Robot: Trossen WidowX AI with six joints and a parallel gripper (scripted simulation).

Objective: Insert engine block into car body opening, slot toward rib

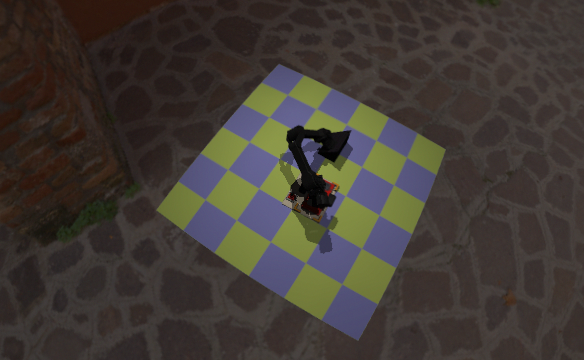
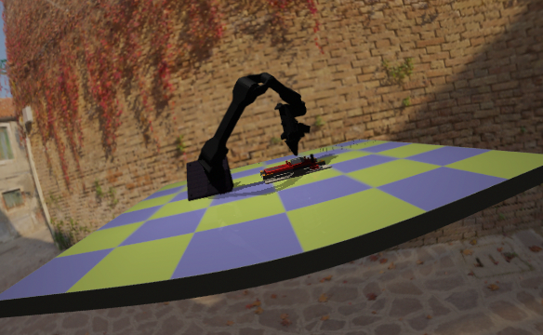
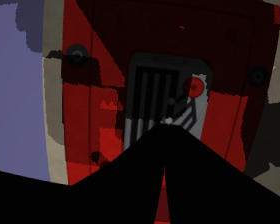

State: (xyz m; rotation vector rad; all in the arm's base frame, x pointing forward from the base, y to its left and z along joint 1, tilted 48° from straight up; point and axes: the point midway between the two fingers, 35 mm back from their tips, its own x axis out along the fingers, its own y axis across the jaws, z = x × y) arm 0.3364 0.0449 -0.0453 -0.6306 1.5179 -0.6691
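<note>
The red car body (image 1: 331, 188) (image 2: 276, 170) (image 3: 223, 120) lies on the checkered board. The grey engine block (image 3: 153, 100), with dark slots and a round red cap, stands in the middle of the car body, at its opening. The block also shows in the exterior view as a small grey shape on top of the car. How deep it sits cannot be told. My gripper (image 2: 296, 154) (image 3: 166, 135) is shut and empty. Its fingertips point down above the block and hide the block's near end in the wrist view. The rib cannot be made out.
The checkered board (image 1: 342, 310) (image 2: 253, 233) carries the arm's black base (image 1: 336, 146) (image 2: 208, 179), close to the car body. Pale pieces lie around and under the car body. Two dark round studs (image 3: 77, 55) (image 3: 258, 76) flank the block.
</note>
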